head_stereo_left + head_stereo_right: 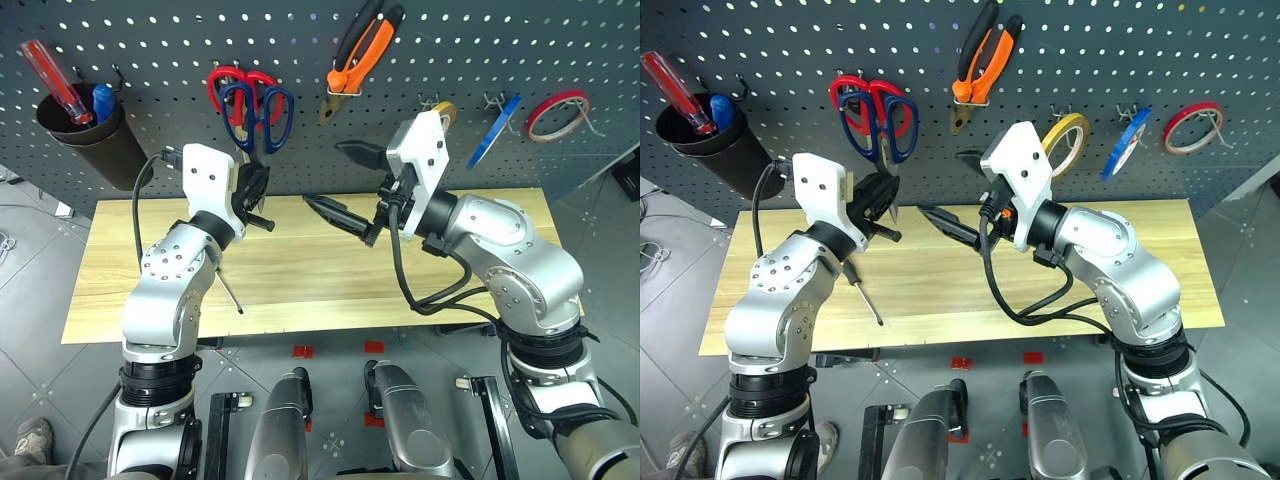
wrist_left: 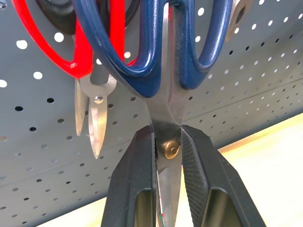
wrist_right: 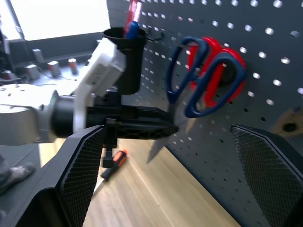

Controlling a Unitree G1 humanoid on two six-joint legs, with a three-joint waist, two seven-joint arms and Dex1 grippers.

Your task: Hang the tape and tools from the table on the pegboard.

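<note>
The left claw (image 2: 166,156) is clamped shut on the blue scissors (image 1: 262,118), pinching the blades at the pivot so the handle loops point up at the pegboard (image 1: 150,60). Gripping low leaves both loops free to slip over a hook. The loops lie against the board, overlapping the red scissors (image 1: 228,82) that hang there; whether a loop is already on a hook cannot be told.

The right claw (image 1: 345,185) is spread wide and holds nothing. It hovers over the middle of the desk (image 1: 300,290), pointing left toward the scissors, probably ready to steady them or take the next tool.

The pliers (image 1: 362,50) hang on the board right of the scissors. Further right hang the yellow tape (image 1: 1064,140), the blue tape (image 1: 495,130) and the red tape (image 1: 557,112), so the tape looks done. A black cup (image 1: 90,135) at the far left of the board holds a long red screwdriver (image 1: 55,80).

The small screwdriver (image 3: 113,164) lies on the desk near the left arm, its shaft toward the near edge. It appears to be the one tool left to hang once the scissors are seated and released.
</note>
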